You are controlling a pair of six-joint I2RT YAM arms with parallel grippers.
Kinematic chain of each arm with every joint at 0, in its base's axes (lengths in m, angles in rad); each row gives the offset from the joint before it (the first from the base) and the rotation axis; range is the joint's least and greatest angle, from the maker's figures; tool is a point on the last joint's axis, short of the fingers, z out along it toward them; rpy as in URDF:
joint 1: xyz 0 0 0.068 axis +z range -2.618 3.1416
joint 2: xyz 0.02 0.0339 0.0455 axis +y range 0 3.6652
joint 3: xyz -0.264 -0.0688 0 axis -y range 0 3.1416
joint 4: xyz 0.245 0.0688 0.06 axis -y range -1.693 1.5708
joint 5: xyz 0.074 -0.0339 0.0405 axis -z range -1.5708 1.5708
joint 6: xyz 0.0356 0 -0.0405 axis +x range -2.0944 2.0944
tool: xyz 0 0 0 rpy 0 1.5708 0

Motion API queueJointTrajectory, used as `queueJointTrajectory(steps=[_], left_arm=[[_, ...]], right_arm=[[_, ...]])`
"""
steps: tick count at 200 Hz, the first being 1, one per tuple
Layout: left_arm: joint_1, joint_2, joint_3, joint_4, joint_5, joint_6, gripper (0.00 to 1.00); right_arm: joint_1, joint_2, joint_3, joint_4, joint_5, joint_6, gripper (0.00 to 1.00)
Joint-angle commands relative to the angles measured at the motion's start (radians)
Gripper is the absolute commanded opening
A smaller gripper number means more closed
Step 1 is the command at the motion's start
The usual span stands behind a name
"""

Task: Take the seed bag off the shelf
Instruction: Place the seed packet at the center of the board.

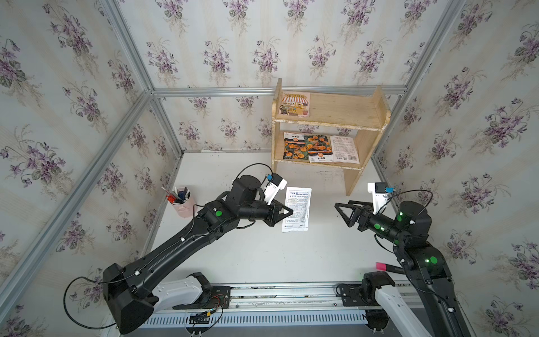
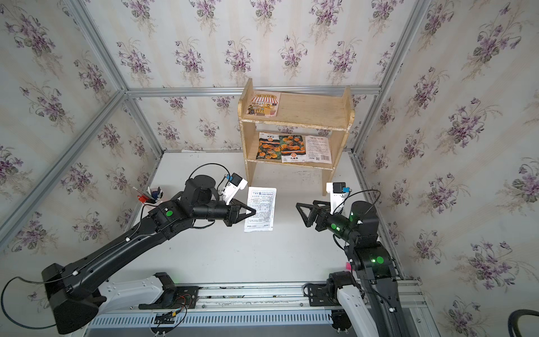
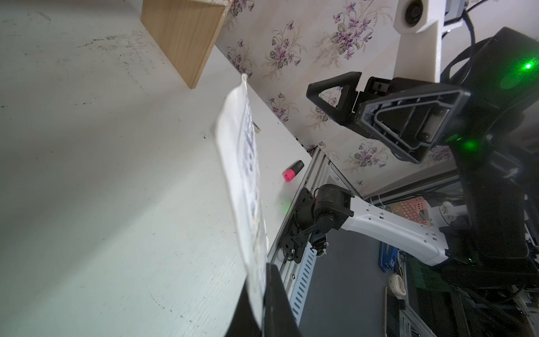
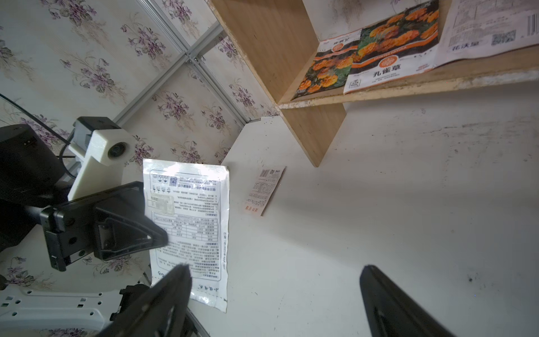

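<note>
A white seed bag (image 1: 297,208) (image 2: 261,208), printed side towards me, hangs upright above the table, and my left gripper (image 1: 290,212) (image 2: 253,213) is shut on its left edge. The left wrist view shows the bag (image 3: 245,175) edge-on, pinched between the jaws (image 3: 262,306). The pale wooden shelf (image 1: 329,122) (image 2: 294,124) stands at the back right. Its lower tier holds two orange-flower bags (image 1: 296,147) (image 1: 318,147) and a white one (image 1: 344,148); a colourful bag (image 1: 294,104) lies on the top tier. My right gripper (image 1: 342,214) (image 4: 275,270) is open and empty, right of the held bag (image 4: 192,221).
A pink cup of pens (image 1: 182,202) stands at the table's left edge. A pink-capped marker (image 1: 382,266) (image 3: 291,173) lies near the right arm's base. A small printed packet (image 4: 264,191) lies flat on the table by the shelf's left leg. Walls close in three sides.
</note>
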Motion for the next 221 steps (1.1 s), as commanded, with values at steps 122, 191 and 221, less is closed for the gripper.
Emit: queueJointTrajectory(steps=[122, 191, 221], left_arm=[[0.005, 0.010, -0.063, -0.009, -0.092, 0.036, 0.00], [0.038, 0.078, -0.083, -0.045, -0.146, 0.074, 0.00], [0.063, 0.126, -0.090, -0.055, -0.183, 0.088, 0.00]], right_arm=[[0.572, 0.042, -0.144, 0.135, 0.638, 0.097, 0.90], [0.765, 0.144, -0.161, 0.196, 0.850, 0.131, 0.90], [0.775, 0.139, -0.170, 0.207, 0.876, 0.139, 0.90]])
